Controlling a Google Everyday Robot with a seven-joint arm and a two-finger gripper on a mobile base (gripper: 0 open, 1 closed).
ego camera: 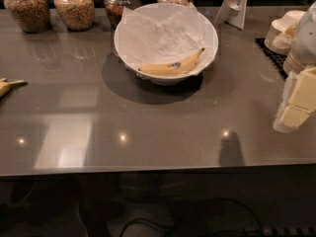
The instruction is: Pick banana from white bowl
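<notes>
Countertop (pixel 148 127): smooth, glossy grey-brown, with light spots reflected in it.

Far edge: four rounded glass jars (pixel 74 6), filled with brown granular contents.

White bowl (pixel 117 41): wide, round, at centre far on the counter, lined with crumpled white paper (pixel 158 33).

Banana (pixel 170 67): whole, curved, yellow. It lies on the paper against the bowl's near wall, with a small dark blue sticker at mid-length and its brownish stem tip raised toward the right.

Left edge: a second banana (pixel 4 86), only partly seen, on the counter.

Far right: stacked cream bowls (pixel 286 26) by a black mat (pixel 271 53).

Gripper (pixel 295 107): pale, blocky, at the right edge over the counter, well apart from the bowl. Whether it is spread or pressed together, I cannot tell.
</notes>
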